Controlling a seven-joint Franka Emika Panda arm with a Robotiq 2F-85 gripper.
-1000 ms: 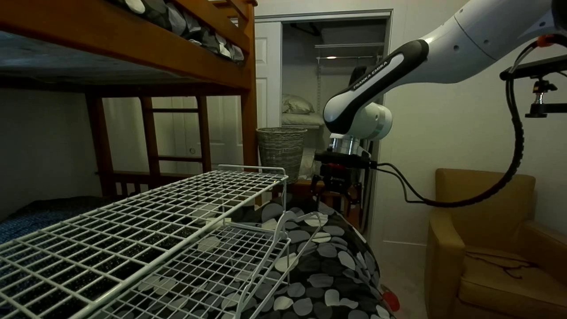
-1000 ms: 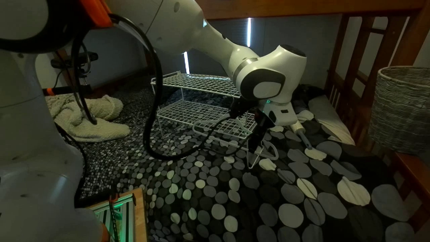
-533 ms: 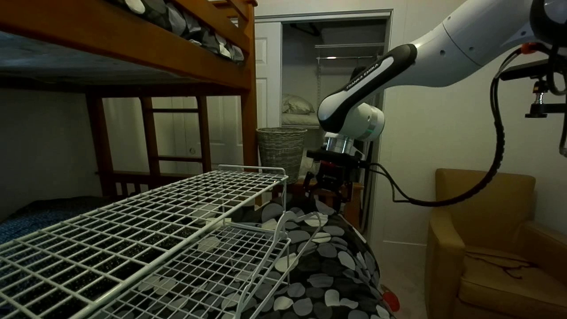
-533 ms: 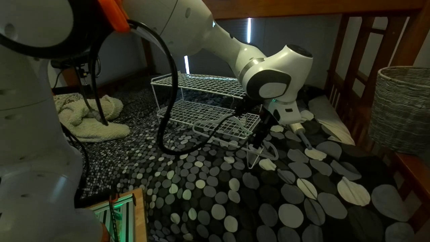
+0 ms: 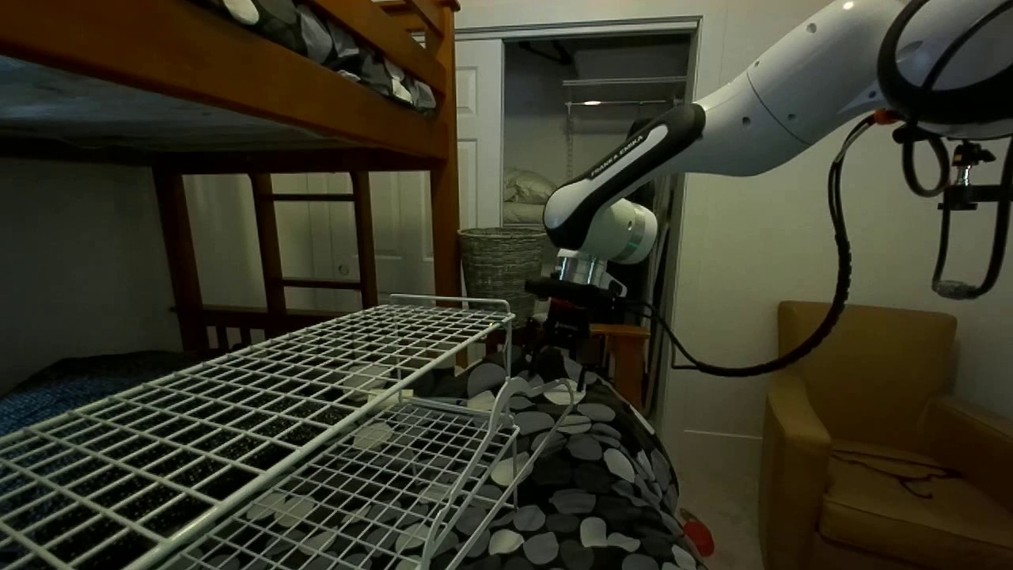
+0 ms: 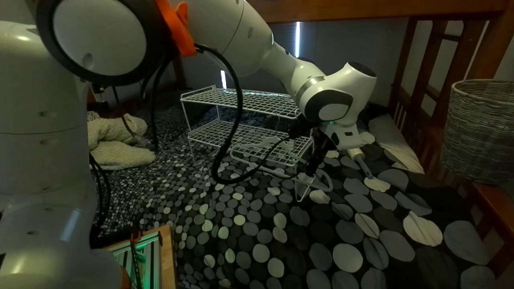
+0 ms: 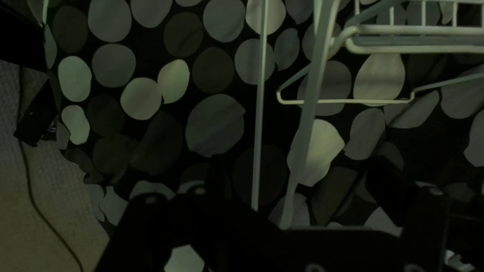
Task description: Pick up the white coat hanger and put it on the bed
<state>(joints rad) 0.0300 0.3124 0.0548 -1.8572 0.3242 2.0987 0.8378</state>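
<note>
The white hanger (image 7: 312,94) seemed light, stiff, best pinched past the corner of the rack (image 7: 416,49); the gripper (image 7: 298,168) stood spread.

My arm's shell (image 6: 245,45): smooth, glossy. My gripper (image 7: 297,168): matt. White coat hanger (image 7: 309,105): smooth, looks plastic to me. Rack (image 5: 316,449): coated metal wire, slight sheen. Bedding (image 6: 281,241): matt cloth. Bunk frame (image 5: 261,79): wood, faintly glossy. Basket (image 6: 476,132): rough woven wicker. Blanket (image 6: 120,155): nubbly, fleecy cloth.

Slim white coat hanger (image 7: 311,98) apparently hangs from the wire rack (image 6: 263,102)
</note>
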